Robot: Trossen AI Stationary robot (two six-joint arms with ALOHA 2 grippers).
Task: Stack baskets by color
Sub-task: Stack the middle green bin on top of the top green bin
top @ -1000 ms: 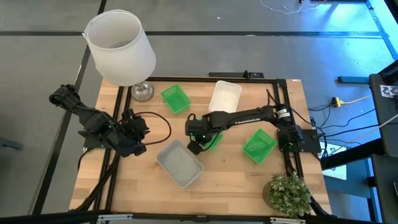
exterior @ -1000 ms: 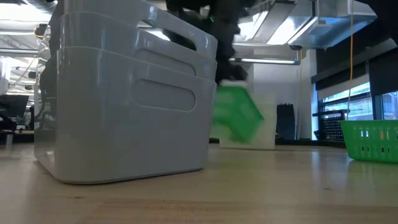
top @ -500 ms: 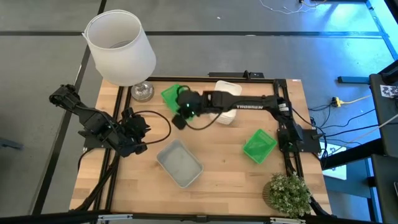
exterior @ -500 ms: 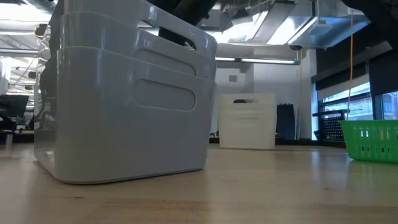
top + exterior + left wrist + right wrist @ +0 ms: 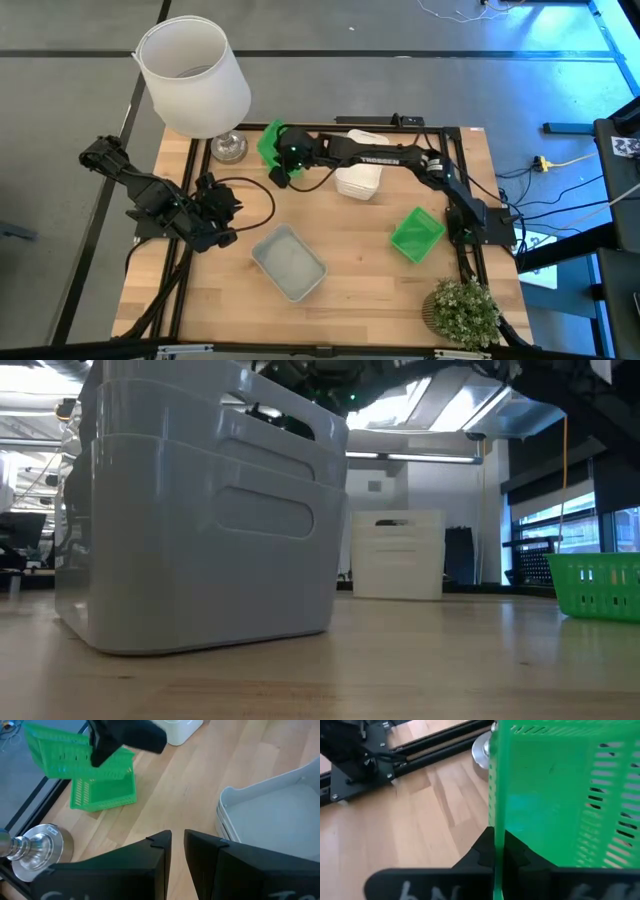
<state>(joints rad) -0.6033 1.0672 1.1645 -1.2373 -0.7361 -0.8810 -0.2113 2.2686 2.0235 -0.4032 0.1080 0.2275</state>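
My right gripper reaches to the far left of the table, shut on a green basket. The basket hangs tilted over a second green basket, which stands on its base next to the lamp foot. A third green basket sits at the right. White baskets stand stacked at the far middle. Grey baskets sit nested at the near middle. My left gripper waits at the left edge, open by a narrow gap with nothing in it. My right gripper pinches one wall of the green basket at its rim, one finger inside and one outside. The fingers slant down toward the table's far left. The basket is lifted clear and tilted above the green basket on the table.
A large white lampshade overhangs the far left corner above its metal foot. A potted plant stands at the near right corner. A black cable loops beside my left arm. Bare wood lies along the near edge.
My right gripper has carried the green basket from the middle of the table toward the far left, rising a little and tipping at the wrist. The basket now hangs over the green basket by the lamp foot. My right gripper has stayed shut on it.
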